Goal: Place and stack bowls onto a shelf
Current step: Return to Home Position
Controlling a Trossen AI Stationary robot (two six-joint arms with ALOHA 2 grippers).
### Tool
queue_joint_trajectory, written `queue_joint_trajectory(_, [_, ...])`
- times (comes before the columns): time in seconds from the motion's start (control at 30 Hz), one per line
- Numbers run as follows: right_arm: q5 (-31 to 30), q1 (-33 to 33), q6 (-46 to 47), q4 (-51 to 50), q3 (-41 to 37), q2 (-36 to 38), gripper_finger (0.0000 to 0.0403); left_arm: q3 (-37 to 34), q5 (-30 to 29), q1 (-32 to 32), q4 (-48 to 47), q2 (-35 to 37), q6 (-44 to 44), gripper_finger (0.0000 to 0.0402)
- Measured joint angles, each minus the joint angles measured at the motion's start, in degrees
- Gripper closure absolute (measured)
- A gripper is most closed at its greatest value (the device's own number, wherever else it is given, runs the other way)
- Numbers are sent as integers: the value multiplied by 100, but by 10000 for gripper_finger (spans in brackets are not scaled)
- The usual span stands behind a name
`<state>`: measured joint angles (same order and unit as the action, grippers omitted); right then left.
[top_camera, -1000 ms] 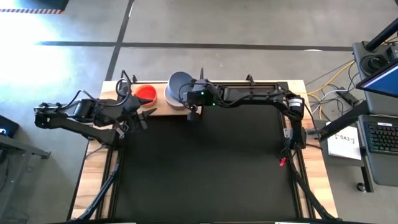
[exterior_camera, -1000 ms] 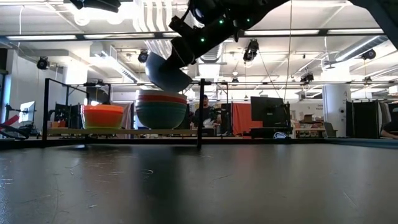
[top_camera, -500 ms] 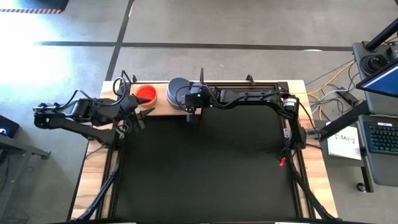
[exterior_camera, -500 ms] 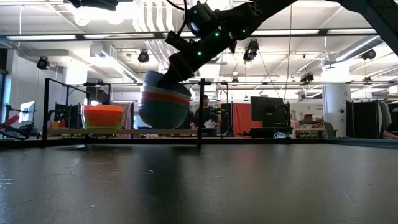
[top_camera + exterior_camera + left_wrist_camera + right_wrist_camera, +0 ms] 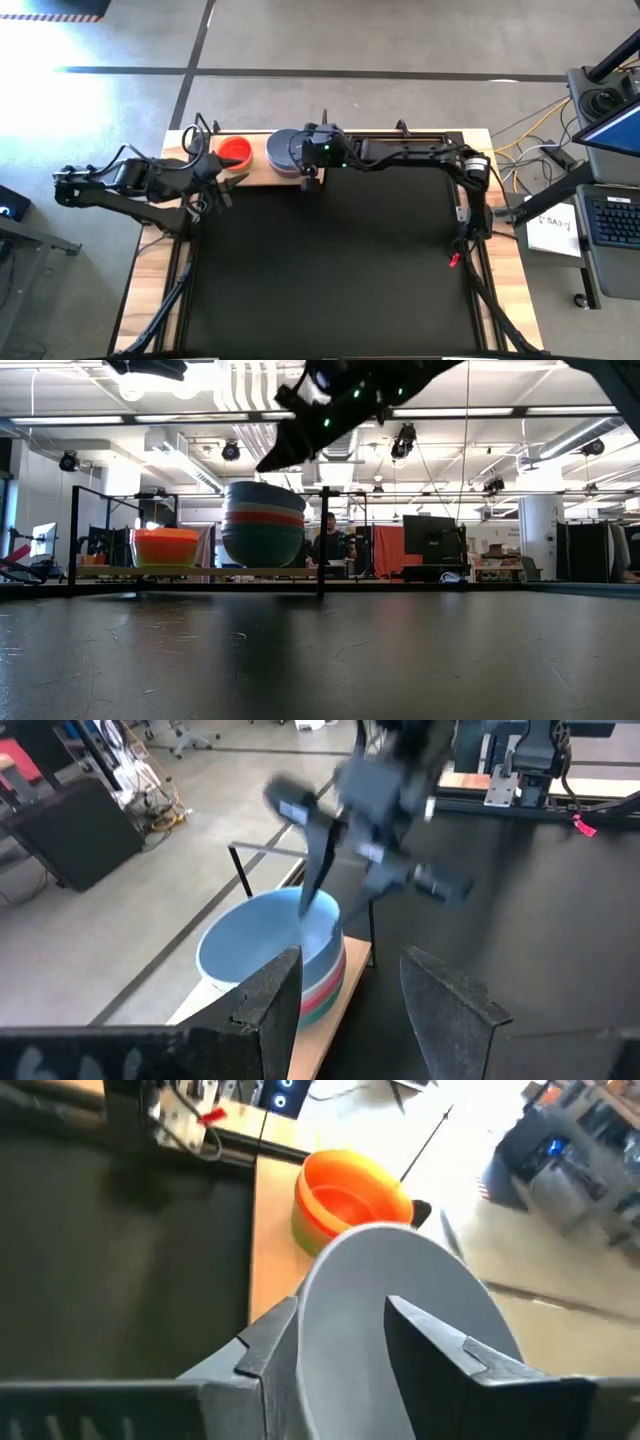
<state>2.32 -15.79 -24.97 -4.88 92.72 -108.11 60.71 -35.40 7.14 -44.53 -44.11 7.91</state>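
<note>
The shelf (image 5: 255, 181), a pale wood board with thin black posts (image 5: 322, 540), stands at the table's far edge. On it a stack of nested bowls (image 5: 262, 532) rests level, topped by the grey-blue bowl (image 5: 281, 155). To its left stands an orange-red bowl (image 5: 235, 152) on another bowl (image 5: 165, 548). My right gripper (image 5: 272, 458) hovers open just above the grey-blue bowl's right rim (image 5: 400, 1270), one finger over the inside and one outside. My left gripper (image 5: 222, 181) is open and holds nothing, near the shelf's left part.
A large black mat (image 5: 330, 260) covers the table in front of the shelf. The shelf's posts rise beside the stack. A desk with a keyboard (image 5: 612, 220) stands off the table's right side. A person (image 5: 328, 544) sits in the room beyond.
My right gripper carried the tilted grey-blue bowl down onto the stack, let go and rose a little. The bowl now sits level as the stack's top bowl.
</note>
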Motion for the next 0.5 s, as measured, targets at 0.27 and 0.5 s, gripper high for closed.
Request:
queue_joint_trajectory(0.27, [109, -12, 861, -1615, 317, 871, 270, -164, 251, 24, -302, 230, 402, 247])
queue_joint_trajectory(0.5, [118, 66, 1122, -2563, -160, 1859, 277, -1204, 258, 81, 121, 1130, 821, 247])
